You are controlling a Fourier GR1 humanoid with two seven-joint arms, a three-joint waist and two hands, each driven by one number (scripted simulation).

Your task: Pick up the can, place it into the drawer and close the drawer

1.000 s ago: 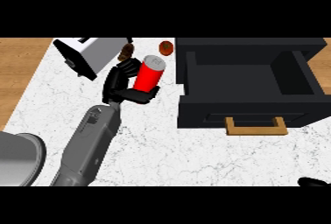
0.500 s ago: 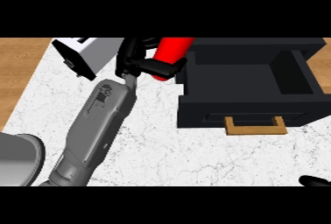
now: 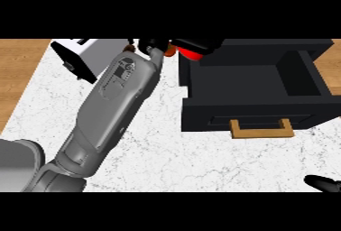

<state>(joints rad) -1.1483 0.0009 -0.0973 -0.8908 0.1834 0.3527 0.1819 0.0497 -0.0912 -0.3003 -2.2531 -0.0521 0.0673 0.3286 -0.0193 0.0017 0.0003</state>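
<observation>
Over drawer [image 3: 253,85]: can [image 3: 193,48] (axis unclear)

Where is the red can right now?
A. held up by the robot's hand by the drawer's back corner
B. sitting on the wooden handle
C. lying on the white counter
A: the left hand curls round the red can, at the open drawer's back left corner.

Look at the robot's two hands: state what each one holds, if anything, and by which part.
The left hand holds the red can over the open drawer's back corner; which part it grips cannot be told. The right hand holds nothing.
</observation>
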